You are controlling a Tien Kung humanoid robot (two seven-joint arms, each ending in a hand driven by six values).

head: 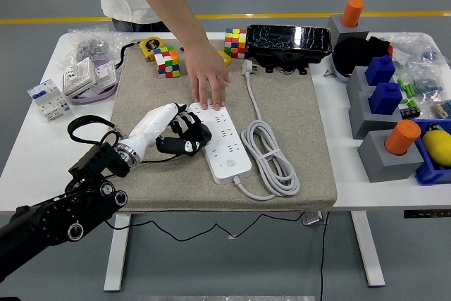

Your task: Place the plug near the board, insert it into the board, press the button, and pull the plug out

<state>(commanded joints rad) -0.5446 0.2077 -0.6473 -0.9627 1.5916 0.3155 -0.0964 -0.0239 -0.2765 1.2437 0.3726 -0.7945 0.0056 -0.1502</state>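
Head view showed a white desk [42,167] with a grey mat [296,111] across its middle. A white power board [224,142] lay on the mat, its cable [271,156] coiled just to its right. The board's own white plug [247,67] rested far up the mat, well apart from the board, near a black box [287,40]. The left hand [180,134] lay on the mat against the board's left edge, its black fingers [199,132] closed around the black plug at the board. A person's hand [209,82] from the far side pressed flat on the board's far end. No right arm appeared. By this layout, the first step was done: the black plug was at the board, in the left hand. The next move would call for opening the left fingers to let go of the plug and leave it at the board.
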